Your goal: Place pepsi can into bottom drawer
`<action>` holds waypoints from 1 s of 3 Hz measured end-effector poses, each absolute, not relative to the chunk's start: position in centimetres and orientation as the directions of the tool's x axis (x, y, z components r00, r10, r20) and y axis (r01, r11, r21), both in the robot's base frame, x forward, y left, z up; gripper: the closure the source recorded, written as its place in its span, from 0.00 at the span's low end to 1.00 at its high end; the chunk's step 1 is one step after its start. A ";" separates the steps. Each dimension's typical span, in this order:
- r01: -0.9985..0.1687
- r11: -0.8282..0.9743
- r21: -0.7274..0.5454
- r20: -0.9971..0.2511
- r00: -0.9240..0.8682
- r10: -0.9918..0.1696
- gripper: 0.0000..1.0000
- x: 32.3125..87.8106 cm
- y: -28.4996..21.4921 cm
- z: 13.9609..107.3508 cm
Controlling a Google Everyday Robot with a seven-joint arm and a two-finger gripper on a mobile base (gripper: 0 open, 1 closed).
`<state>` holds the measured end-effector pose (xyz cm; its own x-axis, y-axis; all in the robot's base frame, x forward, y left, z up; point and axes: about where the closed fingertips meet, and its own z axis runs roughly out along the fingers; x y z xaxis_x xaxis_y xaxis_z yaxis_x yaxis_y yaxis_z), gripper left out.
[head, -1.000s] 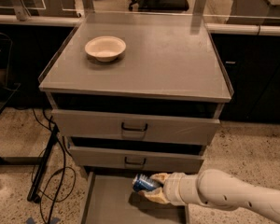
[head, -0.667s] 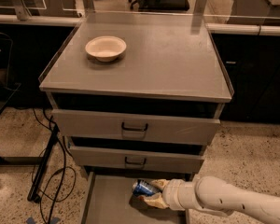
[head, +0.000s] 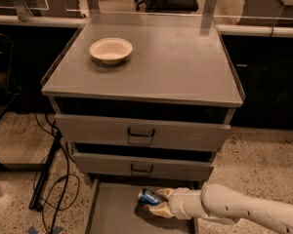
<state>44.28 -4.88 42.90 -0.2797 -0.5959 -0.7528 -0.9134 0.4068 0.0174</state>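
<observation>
The pepsi can [head: 147, 197] is a small blue can lying on its side. My gripper [head: 154, 202] is shut on it, tan fingers [head: 161, 210] above and below the can. The white arm [head: 234, 209] comes in from the lower right. Gripper and can sit low inside the open bottom drawer [head: 115, 213], a wide grey tray pulled out beneath the two upper drawers. I cannot tell whether the can touches the drawer floor.
A cream-white bowl [head: 111, 49] stands on the cabinet top [head: 176, 57] at the back left. The two upper drawers [head: 141, 133] are slightly pulled out. Black cables and a stand leg [head: 49, 179] lie on the speckled floor to the left.
The gripper with the can has moved lower into the bottom drawer and slightly forward. The arm has dropped with it.
</observation>
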 end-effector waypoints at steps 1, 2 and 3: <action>-0.906 0.419 0.056 -0.751 -0.315 -0.581 1.00 45.1 -5.0 39.4; -0.897 0.435 0.084 -0.766 -0.337 -0.548 1.00 46.2 -5.2 35.8; -0.879 0.461 0.126 -0.784 -0.373 -0.496 1.00 47.2 -5.6 31.6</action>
<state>47.21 -5.64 31.57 -0.3727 -0.4961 -0.7842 -0.8785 0.4607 0.1261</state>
